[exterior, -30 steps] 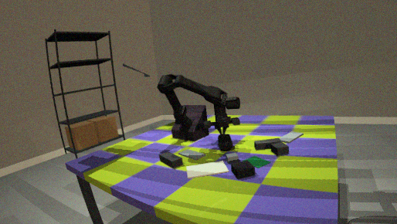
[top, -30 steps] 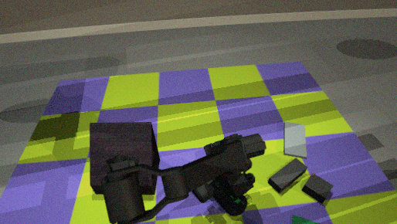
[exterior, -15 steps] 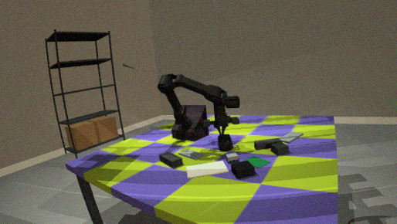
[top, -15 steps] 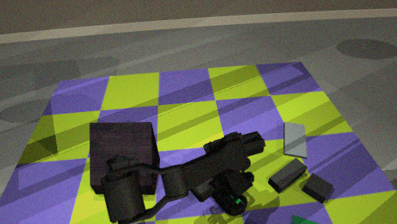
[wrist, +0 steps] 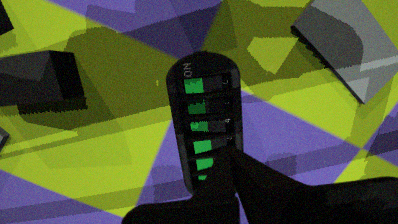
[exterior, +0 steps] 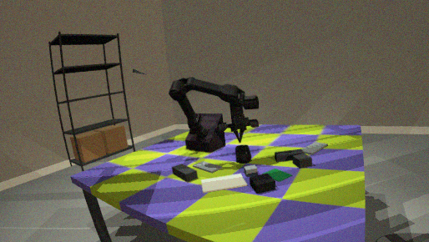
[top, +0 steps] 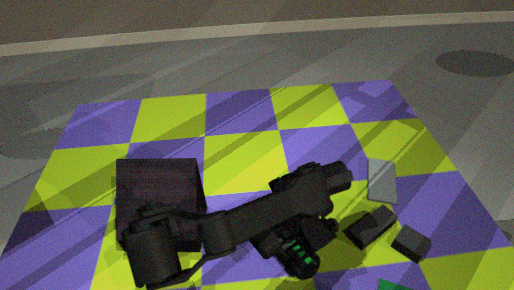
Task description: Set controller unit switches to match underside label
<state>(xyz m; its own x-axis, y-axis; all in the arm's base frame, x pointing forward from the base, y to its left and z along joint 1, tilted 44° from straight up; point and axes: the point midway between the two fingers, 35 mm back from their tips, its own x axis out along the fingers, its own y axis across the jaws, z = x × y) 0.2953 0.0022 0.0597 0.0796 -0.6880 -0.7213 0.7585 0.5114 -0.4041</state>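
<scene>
The dark grey controller unit (wrist: 205, 67) (top: 299, 256) (exterior: 243, 154) sits flat on its base on the checkered bench (top: 240, 150), switches facing up. Its row of rocker switches shows green ends on the side marked ON; the lowest ones are partly hidden by my fingers. The label on its underside is hidden. My gripper (wrist: 226, 152) (exterior: 240, 139) is shut with nothing in it. Its tip points down at the near end of the switch row, close over the dark ends. In the top view my arm covers most of the unit.
A grey plate (top: 382, 180) (wrist: 345, 40) and two dark blocks (top: 371, 226) (top: 411, 243) lie to the right. A dark block (wrist: 37, 80) lies to the left in the wrist view. The robot base (top: 157, 195) stands behind. More parts, a white plate (exterior: 224, 182) and a green card (exterior: 279, 174) lie nearer the front edge.
</scene>
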